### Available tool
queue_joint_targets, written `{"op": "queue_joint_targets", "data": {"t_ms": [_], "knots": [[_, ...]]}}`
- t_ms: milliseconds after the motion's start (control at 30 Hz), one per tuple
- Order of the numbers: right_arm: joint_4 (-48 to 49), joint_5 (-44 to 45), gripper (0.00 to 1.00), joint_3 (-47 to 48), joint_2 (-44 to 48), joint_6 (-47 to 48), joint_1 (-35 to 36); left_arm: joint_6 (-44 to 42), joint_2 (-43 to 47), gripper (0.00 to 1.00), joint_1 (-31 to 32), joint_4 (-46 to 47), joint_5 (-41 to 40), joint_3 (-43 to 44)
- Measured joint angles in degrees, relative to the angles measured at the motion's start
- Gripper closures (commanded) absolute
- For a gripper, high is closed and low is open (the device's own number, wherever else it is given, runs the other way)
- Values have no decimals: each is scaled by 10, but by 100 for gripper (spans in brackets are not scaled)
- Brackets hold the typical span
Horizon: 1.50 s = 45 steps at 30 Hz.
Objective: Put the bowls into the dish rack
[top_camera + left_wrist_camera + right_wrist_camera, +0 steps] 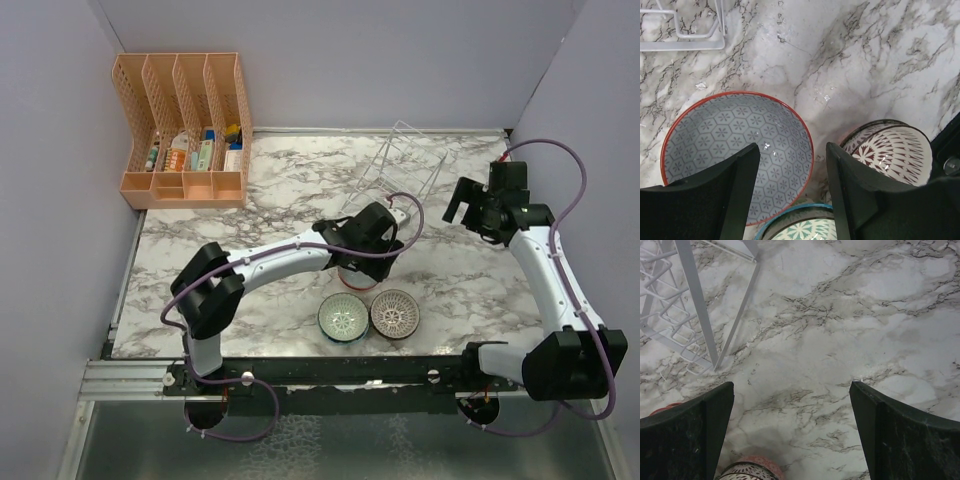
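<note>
Orange organizer (185, 130) back left, well apart. All 3 bowls sit mouth-up on the desk (280, 190): red bowl (735, 145) under the left gripper (792, 150), fingers apart; teal bowl (343, 318) and brown bowl (394, 313) nearer. Rack (405, 165) runs diagonally behind. Right gripper (791, 387) gapes over the desk beside it.

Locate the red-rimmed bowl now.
Left wrist view: red-rimmed bowl sits mid-table under the open left gripper, just beyond the teal bowl and brown-grey bowl, short of the dish rack.
</note>
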<state>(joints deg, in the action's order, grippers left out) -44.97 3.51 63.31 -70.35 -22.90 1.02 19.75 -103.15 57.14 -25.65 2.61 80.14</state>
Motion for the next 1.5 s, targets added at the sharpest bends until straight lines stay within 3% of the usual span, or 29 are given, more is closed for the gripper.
{"op": "queue_joint_targets", "data": {"t_ms": [333,867,1133,1267,1500], "knots": [[1,-7,0,-2,17,-4,0,18,-47,45,10,36,-5,9],[10,-15,0,-9,17,-4,0,33,-67,58,11,37,-28,12],[13,-16,0,-9,17,-4,0,32,-73,76,11,31,-35,12],[13,-15,0,-9,17,-4,0,29,-72,100,12,23,-44,19],[13,-16,1,-9,17,-4,0,22,-57,100,12,27,-72,34]]}}
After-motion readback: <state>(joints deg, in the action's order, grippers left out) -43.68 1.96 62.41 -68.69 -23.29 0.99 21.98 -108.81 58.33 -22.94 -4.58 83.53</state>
